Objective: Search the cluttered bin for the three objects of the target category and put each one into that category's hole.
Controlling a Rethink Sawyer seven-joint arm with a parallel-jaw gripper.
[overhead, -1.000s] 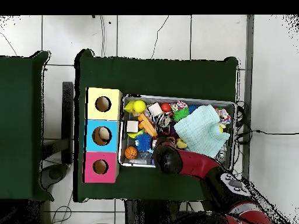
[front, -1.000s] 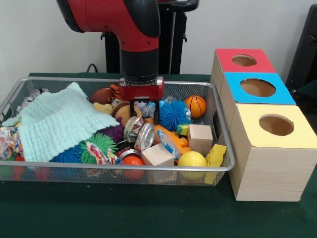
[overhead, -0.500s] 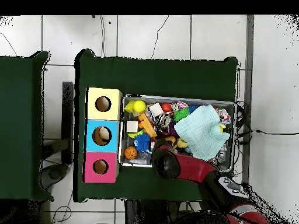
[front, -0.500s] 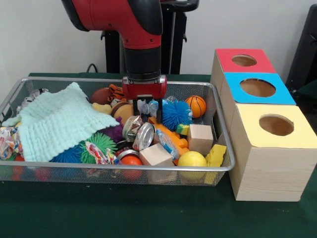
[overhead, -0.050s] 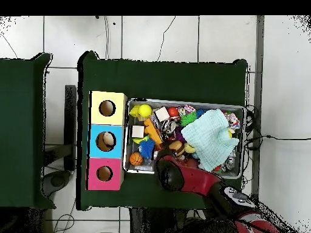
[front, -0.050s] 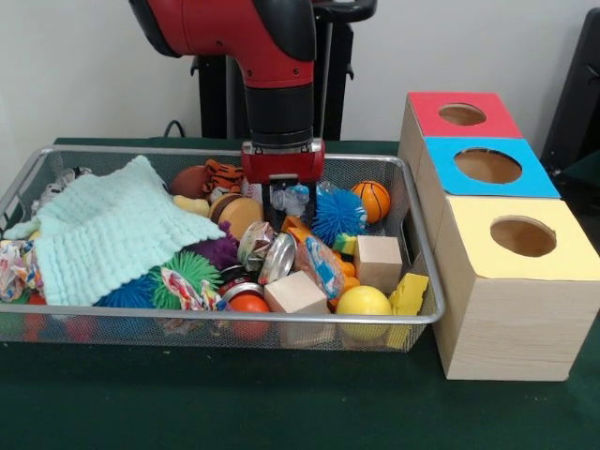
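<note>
With a crinkly clear wrapper (front, -0.050s: 292,199) between its open fingers, the gripper (front, -0.050s: 287,208) hangs above the bin (front, -0.050s: 424,281) clutter.

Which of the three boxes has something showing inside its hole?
The blue box, the middle one: overhead, a pale object shows in its hole. The yellow box and red box holes look dark.

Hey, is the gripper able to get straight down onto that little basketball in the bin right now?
Probably yes. The basketball lies uncovered on top at the bin's far side, with the gripper close beside it.
</note>
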